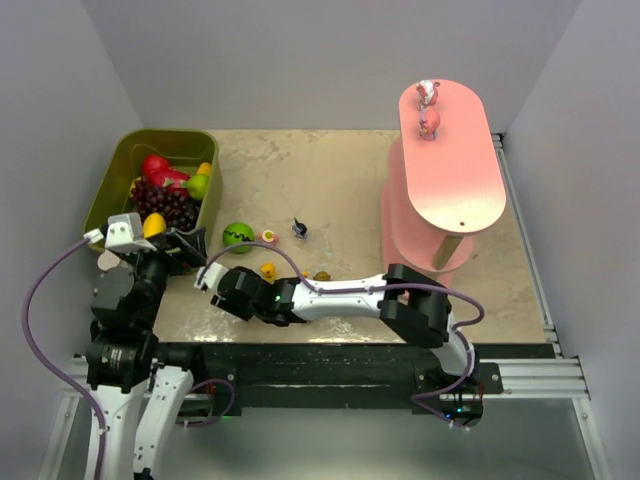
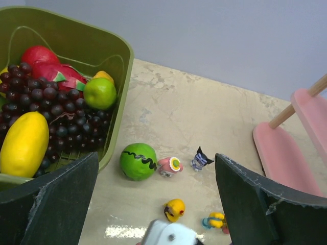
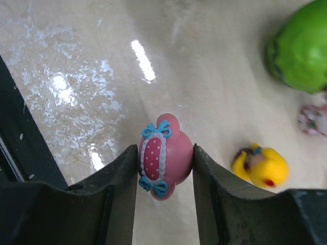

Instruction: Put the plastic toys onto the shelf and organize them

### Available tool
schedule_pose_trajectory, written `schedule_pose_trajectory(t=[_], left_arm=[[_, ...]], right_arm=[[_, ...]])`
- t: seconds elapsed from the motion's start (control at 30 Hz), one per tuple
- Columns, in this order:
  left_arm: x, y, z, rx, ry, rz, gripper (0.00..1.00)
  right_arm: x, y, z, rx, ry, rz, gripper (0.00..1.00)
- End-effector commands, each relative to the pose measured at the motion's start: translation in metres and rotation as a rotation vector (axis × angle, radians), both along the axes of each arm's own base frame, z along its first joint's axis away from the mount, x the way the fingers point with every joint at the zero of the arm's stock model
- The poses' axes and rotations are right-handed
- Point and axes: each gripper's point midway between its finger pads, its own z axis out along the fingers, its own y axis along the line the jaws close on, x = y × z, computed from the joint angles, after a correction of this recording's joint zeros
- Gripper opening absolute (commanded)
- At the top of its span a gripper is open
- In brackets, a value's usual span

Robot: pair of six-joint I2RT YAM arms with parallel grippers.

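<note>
My right gripper is shut on a pink toy with blue bows and a dotted panel, held just above the table near its front edge. On the table lie a yellow toy, a pink toy with a green cap, a dark blue toy and a yellow-and-blue toy. The pink shelf stands at the far right with two pink toys on its top board. My left gripper hangs open beside the bin, with nothing between its fingers.
An olive-green bin at the back left holds grapes, a lemon, a green apple and red fruit. A green ball lies beside it, close to the pink capped toy. The right arm stretches low across the front of the table.
</note>
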Motion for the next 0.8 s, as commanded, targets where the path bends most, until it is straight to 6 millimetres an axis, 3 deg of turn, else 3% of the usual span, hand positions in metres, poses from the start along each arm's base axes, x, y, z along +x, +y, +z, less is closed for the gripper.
schedule_pose_trajectory(t=[0.0, 0.03, 0.1, 0.13, 0.2, 0.23, 0.3, 0.4, 0.47, 0.57, 0.77], left_arm=[[-0.009, 0.007, 0.012, -0.065, -0.082, 0.047, 1.00], [-0.009, 0.007, 0.012, -0.065, -0.082, 0.046, 1.00], [-0.006, 0.006, 0.008, -0.059, -0.062, 0.042, 0.99], [-0.004, 0.006, 0.005, -0.056, -0.053, 0.042, 0.99], [0.000, 0.003, -0.002, -0.055, -0.036, 0.029, 1.00], [0.001, 0.002, -0.006, -0.056, -0.028, 0.027, 0.99], [0.008, 0.000, -0.019, -0.063, -0.003, 0.019, 1.00], [0.017, -0.007, -0.041, -0.083, 0.041, -0.008, 0.99], [0.022, -0.010, -0.061, -0.093, 0.085, -0.019, 0.99], [0.027, -0.016, -0.076, -0.102, 0.118, -0.043, 0.99], [0.029, -0.018, -0.080, -0.093, 0.141, -0.059, 0.99]], right_arm=[[0.025, -0.021, 0.101, 0.125, -0.047, -0.189, 0.00], [0.029, -0.027, 0.123, 0.157, -0.055, -0.214, 0.00], [0.040, -0.046, 0.137, 0.140, -0.059, -0.287, 0.00], [0.044, -0.051, 0.160, 0.173, -0.066, -0.313, 0.00], [0.056, -0.076, 0.173, 0.138, -0.079, -0.398, 0.00], [0.062, -0.083, 0.196, 0.171, -0.092, -0.427, 0.00], [0.074, -0.108, 0.208, 0.134, -0.115, -0.506, 0.00], [0.088, -0.139, 0.243, 0.138, -0.154, -0.589, 0.00], [0.095, -0.155, 0.268, 0.171, -0.183, -0.629, 0.00], [0.100, -0.176, 0.291, 0.165, -0.215, -0.671, 0.00], [0.105, -0.226, 0.338, 0.183, -0.297, -0.785, 0.00]])
